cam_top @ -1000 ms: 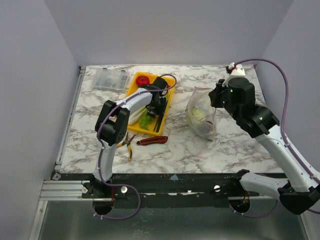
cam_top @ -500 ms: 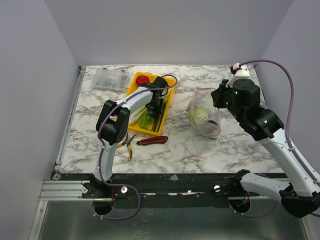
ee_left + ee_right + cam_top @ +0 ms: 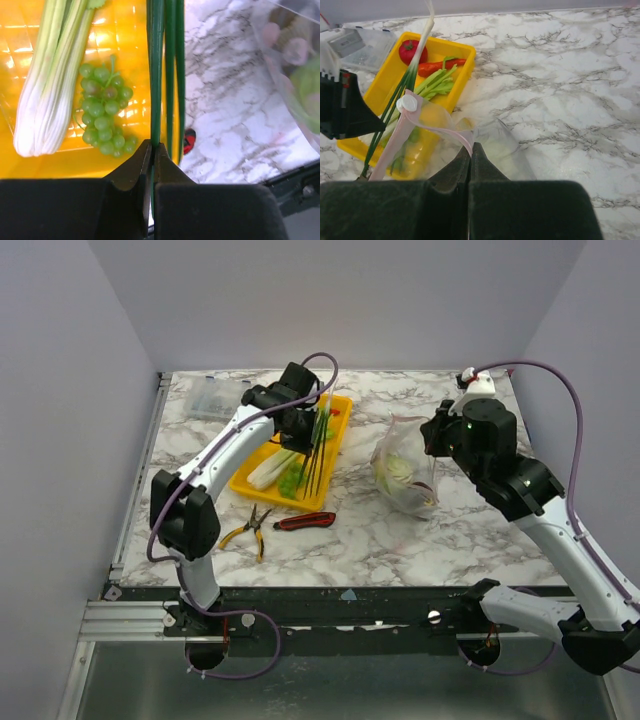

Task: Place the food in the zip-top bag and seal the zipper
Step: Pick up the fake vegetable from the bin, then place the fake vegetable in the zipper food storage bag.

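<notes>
My left gripper (image 3: 300, 426) is shut on the green leaves of a long white-green leek (image 3: 312, 465) and holds it above the yellow tray (image 3: 262, 485); the leaves run out from between the pinched jaws (image 3: 152, 147). Green grapes (image 3: 102, 112) and a pale stalk bunch (image 3: 50, 85) lie in the tray below. A tomato (image 3: 409, 50) and a red chili pepper lie at its far end. My right gripper (image 3: 471, 147) is shut on the pink zipper (image 3: 440, 131) and holds up the clear bag (image 3: 400, 475), which has a cabbage (image 3: 398, 468) inside.
Yellow-handled pliers (image 3: 250, 530) and a red-black utility knife (image 3: 305, 521) lie on the marble in front of the tray. A clear hard box (image 3: 215, 397) stands at the back left. The bag's white slider (image 3: 409, 103) sits on the zipper's left part.
My left gripper has risen out of the tray with the leek and moved back. My right gripper has kept hold of the bag's edge, almost in place.
</notes>
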